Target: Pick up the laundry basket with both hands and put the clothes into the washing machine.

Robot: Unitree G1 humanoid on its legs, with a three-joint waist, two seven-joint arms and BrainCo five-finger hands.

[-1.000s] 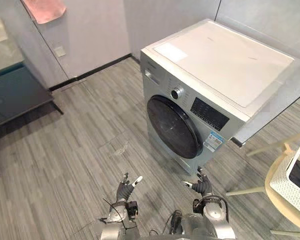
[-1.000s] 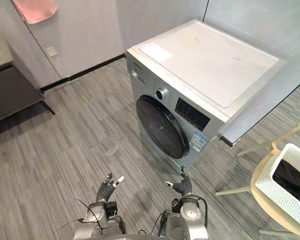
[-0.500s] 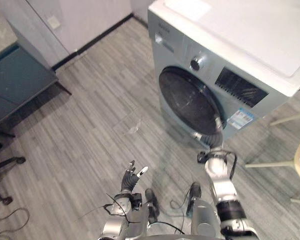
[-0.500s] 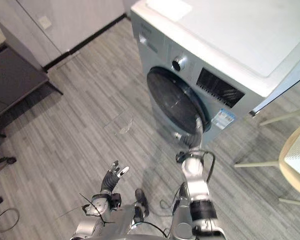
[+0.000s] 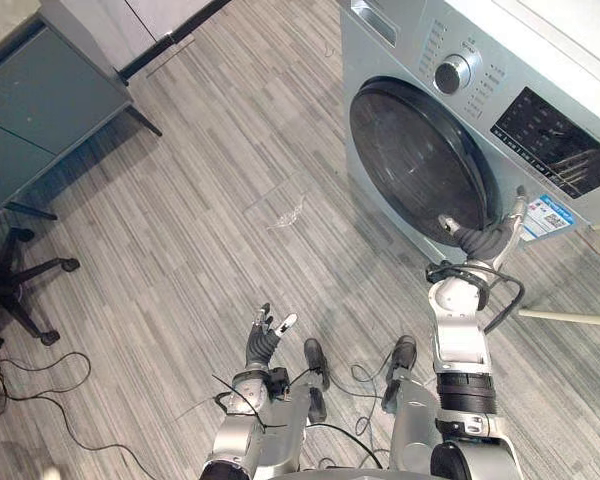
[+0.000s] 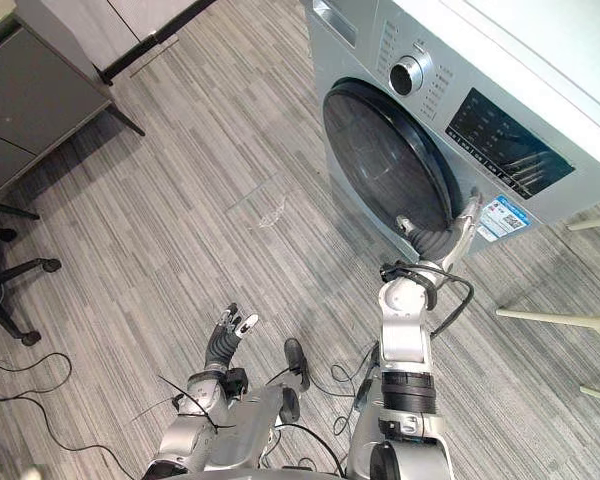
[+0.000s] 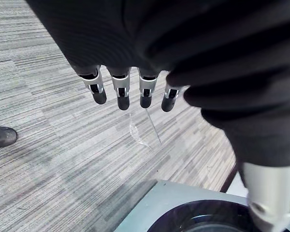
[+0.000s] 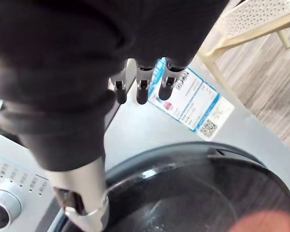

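Step in hand, judged: opening the washing machine (image 5: 380, 40); basket lift not yet begun.

Left eye view: door (image 5: 420, 165) shut. Right robot hand (image 5: 480, 240) sits at the door's rim just beside a blue-and-white sticker (image 5: 547, 216), fingers straight, holding nothing. Control panel (image 5: 560, 145) and dial (image 5: 452, 73) carry small marks, too small to read.

Right eye view: left robot hand (image 6: 225, 340) hangs low over the floor (image 6: 130, 200), well apart from the machine.

Left wrist view: its fingers (image 7: 121, 94) are relaxed and empty.

Right wrist view: fingers (image 8: 144, 89) point at the sticker; a square code shows, text illegible. A white perforated wall on pale legs (image 8: 232, 41), probably the laundry basket (image 8: 258, 12), stands beyond the machine.

Next move likely calls for hooking the rim and swinging the door open.
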